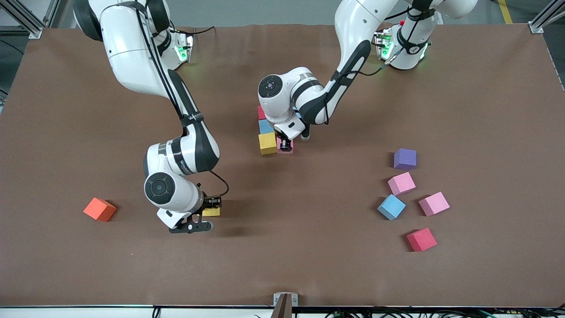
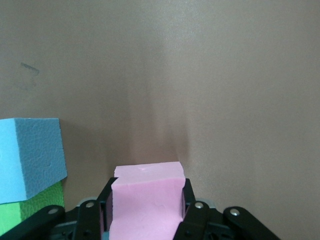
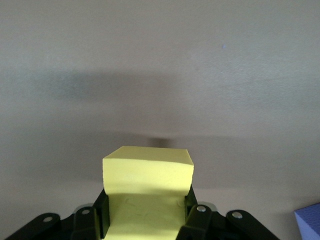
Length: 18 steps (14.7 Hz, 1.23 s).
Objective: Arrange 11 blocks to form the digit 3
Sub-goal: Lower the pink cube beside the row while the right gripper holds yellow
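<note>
Now left hand [image 1: 285,146] grips a pink foam cube [image 1: 286,149] beside the yellow foam cube [image 1: 267,143] on the bench; right hand [image 1: 211,211] grips another yellow cube [image 1: 212,212], nearer the camera.

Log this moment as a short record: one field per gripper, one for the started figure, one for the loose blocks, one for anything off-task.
left gripper: shut on pink block, beside the yellow block of the figure
right gripper: shut on yellow cube, toward the right arm's end of the table
figure so far: red, blue, yellow in a short column, partly hidden by the left arm
loose blocks: purple, two pink, blue, red, orange
off-task: none seen
</note>
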Each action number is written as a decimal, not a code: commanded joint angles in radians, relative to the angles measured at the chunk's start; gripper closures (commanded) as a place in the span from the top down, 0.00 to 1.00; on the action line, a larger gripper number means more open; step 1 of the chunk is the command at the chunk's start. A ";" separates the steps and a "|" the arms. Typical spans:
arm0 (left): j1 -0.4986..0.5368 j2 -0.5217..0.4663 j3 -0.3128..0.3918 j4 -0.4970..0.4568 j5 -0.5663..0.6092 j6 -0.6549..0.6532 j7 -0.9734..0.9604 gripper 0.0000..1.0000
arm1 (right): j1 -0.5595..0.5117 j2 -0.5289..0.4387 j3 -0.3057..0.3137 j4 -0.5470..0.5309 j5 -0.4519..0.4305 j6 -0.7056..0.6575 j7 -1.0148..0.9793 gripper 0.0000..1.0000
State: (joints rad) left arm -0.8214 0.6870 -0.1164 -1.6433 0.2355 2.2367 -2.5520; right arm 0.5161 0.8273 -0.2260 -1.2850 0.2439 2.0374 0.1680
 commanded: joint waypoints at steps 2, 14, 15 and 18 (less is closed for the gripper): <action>-0.005 0.019 0.003 0.016 0.019 0.006 -0.005 0.17 | 0.018 -0.019 0.005 -0.008 -0.011 -0.020 0.021 0.33; -0.013 0.034 0.004 0.031 0.016 0.007 0.001 0.17 | 0.031 -0.017 0.005 -0.008 -0.012 -0.020 0.015 0.33; -0.013 0.035 0.004 0.037 0.018 0.007 0.000 0.17 | 0.030 -0.017 0.005 -0.008 -0.012 -0.020 0.013 0.33; -0.013 0.040 0.004 0.040 0.018 0.007 0.001 0.17 | 0.030 -0.017 0.004 -0.008 -0.012 -0.020 0.011 0.33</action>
State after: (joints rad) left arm -0.8236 0.6910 -0.1161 -1.6381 0.2357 2.2367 -2.5507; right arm 0.5473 0.8272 -0.2259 -1.2849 0.2439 2.0281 0.1696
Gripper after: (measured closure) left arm 0.463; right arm 0.419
